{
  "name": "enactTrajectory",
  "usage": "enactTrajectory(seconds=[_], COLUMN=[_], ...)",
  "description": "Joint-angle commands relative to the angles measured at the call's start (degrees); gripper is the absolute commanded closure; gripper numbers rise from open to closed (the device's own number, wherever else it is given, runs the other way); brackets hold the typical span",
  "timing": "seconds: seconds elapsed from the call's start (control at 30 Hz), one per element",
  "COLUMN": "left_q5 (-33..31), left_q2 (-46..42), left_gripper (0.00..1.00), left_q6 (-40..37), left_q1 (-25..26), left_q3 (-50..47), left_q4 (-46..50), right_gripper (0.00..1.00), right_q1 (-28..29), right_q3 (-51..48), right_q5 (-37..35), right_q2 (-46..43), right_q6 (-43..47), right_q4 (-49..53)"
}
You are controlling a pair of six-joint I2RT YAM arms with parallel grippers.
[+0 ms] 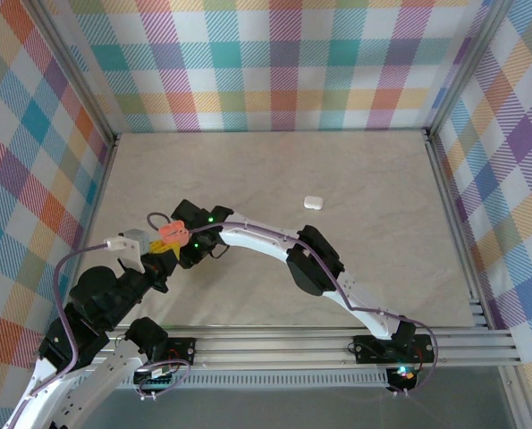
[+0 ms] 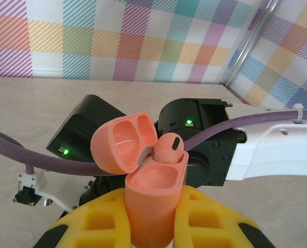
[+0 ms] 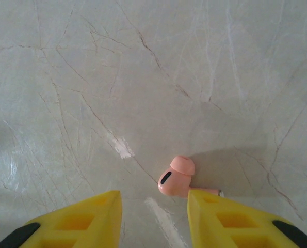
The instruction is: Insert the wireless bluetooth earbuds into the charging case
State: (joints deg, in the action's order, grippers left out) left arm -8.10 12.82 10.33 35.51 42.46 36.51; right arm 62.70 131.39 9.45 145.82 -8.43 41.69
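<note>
My left gripper (image 2: 152, 209) is shut on a salmon-pink charging case (image 2: 150, 199), held upright with its lid (image 2: 123, 143) hinged open to the left. One pink earbud (image 2: 170, 149) sits in the case's far slot, and the near slot is bare. In the top view the case (image 1: 171, 233) hangs over the left middle of the table. My right gripper (image 3: 153, 206) is open, pointing down just above the table. A second pink earbud (image 3: 176, 178) lies on its side there, just beyond the right fingertip (image 3: 210, 206), with its stem partly hidden behind that finger.
A small white case (image 1: 314, 202), lid shut, rests on the marble table (image 1: 382, 259) right of centre. The right arm (image 1: 266, 241) arches across the middle, its wrist (image 2: 194, 129) close behind the pink case. Checked walls and metal rails (image 1: 337, 344) bound the table.
</note>
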Motion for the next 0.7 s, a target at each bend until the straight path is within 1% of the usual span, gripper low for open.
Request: enactTrajectory(seconds=[0.0, 0.17, 0.27, 0.4, 0.67], left_q5=[-1.77, -2.01, -2.17, -2.52, -2.96], left_q2=[-0.77, -0.67, -0.68, -0.68, -0.36], left_gripper=[1.0, 1.0, 1.0, 1.0, 1.0], left_q6=[0.3, 0.04, 0.09, 0.17, 0.18], left_q1=[0.52, 0.53, 0.48, 0.51, 0.53], left_q3=[-0.14, -0.09, 0.02, -0.23, -0.25], left_q4=[0.84, 0.67, 0.75, 0.6, 0.31], right_gripper=[0.6, 0.58, 0.55, 0.52, 0.48], right_q1=[0.6, 0.76, 1.33, 2.0, 2.74], right_q3=[3.45, 11.04, 14.26, 14.27, 14.31], right_q5=[-0.11, 1.79, 0.51, -3.24, -8.92], right_q2=[1.13, 4.86, 6.21, 6.55, 7.66], right_q6=[5.04, 10.73, 15.87, 21.96, 27.83], right_q4=[2.55, 9.01, 11.1, 12.1, 13.0])
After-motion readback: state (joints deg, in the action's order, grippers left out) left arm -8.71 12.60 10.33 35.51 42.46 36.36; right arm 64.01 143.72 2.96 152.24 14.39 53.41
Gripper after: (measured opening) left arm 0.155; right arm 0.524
